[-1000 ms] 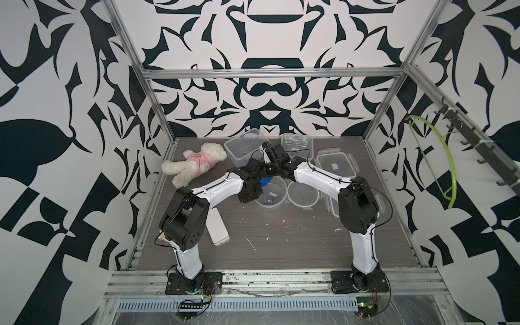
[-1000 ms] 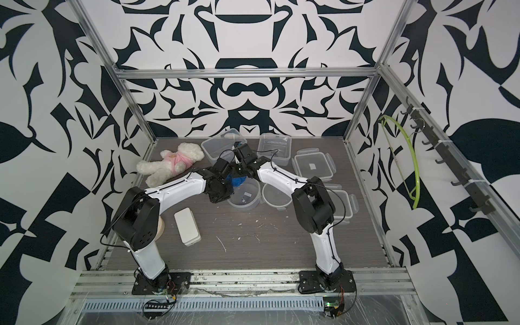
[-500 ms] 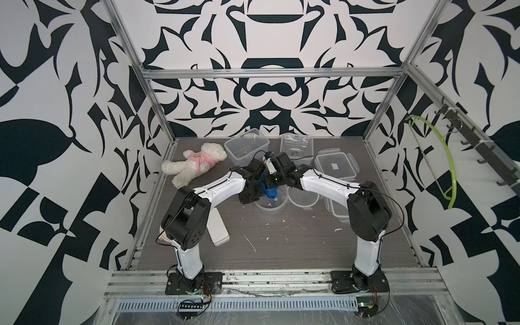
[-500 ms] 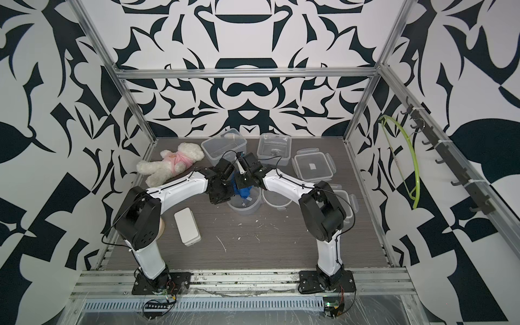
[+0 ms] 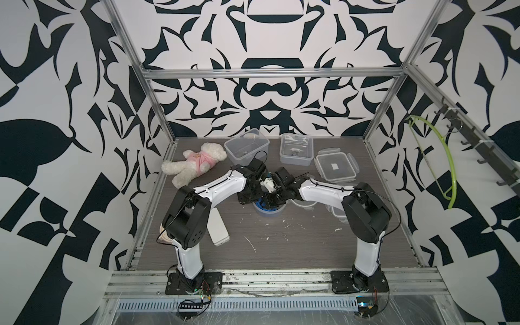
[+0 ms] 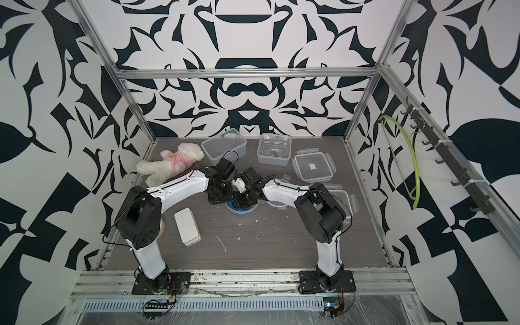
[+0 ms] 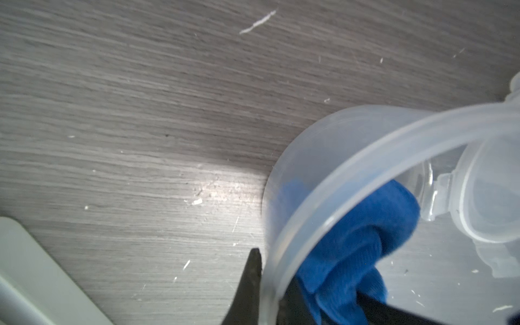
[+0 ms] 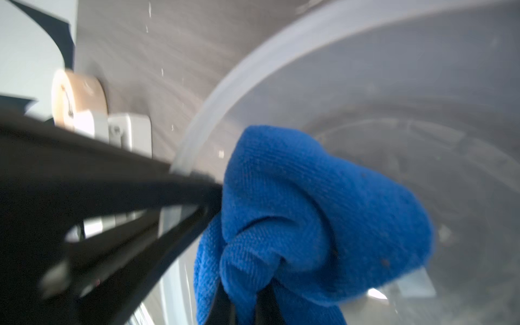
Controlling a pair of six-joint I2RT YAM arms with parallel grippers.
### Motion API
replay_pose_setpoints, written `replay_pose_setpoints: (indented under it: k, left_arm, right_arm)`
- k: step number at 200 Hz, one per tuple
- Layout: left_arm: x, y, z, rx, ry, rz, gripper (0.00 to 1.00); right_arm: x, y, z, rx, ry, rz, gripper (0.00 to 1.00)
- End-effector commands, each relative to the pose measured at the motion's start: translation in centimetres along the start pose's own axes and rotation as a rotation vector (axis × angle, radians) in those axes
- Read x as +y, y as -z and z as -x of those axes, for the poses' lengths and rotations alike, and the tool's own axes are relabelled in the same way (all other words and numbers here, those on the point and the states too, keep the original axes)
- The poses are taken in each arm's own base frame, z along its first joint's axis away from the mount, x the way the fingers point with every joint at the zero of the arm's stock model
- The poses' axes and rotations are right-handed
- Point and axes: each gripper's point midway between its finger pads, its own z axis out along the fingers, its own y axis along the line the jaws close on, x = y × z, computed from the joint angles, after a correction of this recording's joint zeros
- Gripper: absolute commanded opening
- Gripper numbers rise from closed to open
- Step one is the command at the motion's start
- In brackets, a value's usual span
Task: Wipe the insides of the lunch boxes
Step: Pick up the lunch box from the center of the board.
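Change: vs a sec ago only the R arm has moved, forward onto the round box; the L has stayed about put. The R wrist, then further back nr the rect. tubs, now sits over the round clear plastic lunch box (image 5: 270, 214), w/ the blue microfibre cloth (image 8: 309, 211) down inside it.
Meaning: judged, the wipe of the round box is under way, cloth against inner wall/floor; not finished.
Grip L: left gripper (image 7: 270, 270) clamped narrow on the round box's wall, one finger outside, one inside; it steadies the box.
Grip R: right gripper (image 8: 244, 306) pinched tight on the bunched cloth.
Round box: stands on the grey wood-grain table (image 5: 295, 247), mid-table, btw the two wrists; its round clear lid (image 7: 492, 197) lies just beside it.
Other boxes: rectangular clear plastic tub (image 5: 247, 145) and second rectangular clear plastic tub (image 5: 297, 148) at the back, open, no arm nr them; a dark bit shows in the second. Judged, both may still need wiping.
Labels: square clear snap-clip lid (image 5: 334, 166) carries a small white sticker, no text legible.
Plush: white teddy in pink top (image 5: 197, 164) has a small emblem, too small to read.
Case: flat white rectangular case (image 6: 187, 226), no writing seen.
Brands: none readable.
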Motion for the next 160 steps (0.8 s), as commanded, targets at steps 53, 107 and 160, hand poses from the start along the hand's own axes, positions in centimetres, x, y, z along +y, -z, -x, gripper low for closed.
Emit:
replay_pose_setpoints:
  k: [53, 107, 160]
  left_arm:
    - [-0.3, 0.8, 2.1, -0.084, 0.017, -0.027, 0.08]
    - [-0.6, 0.5, 0.7, -0.043, 0.018, -0.074, 0.08]
    - [-0.6, 0.3, -1.2, -0.007, 0.031, -0.12, 0.07]
  right_arm:
    - [-8.3, 11.7, -4.0, 0.247, 0.189, -0.767, 0.0]
    - [-11.1, 11.9, 5.2, -0.025, 0.156, -0.977, 0.0]
    - [-3.9, 4.4, 14.9, -0.317, 0.123, -0.521, 0.0]
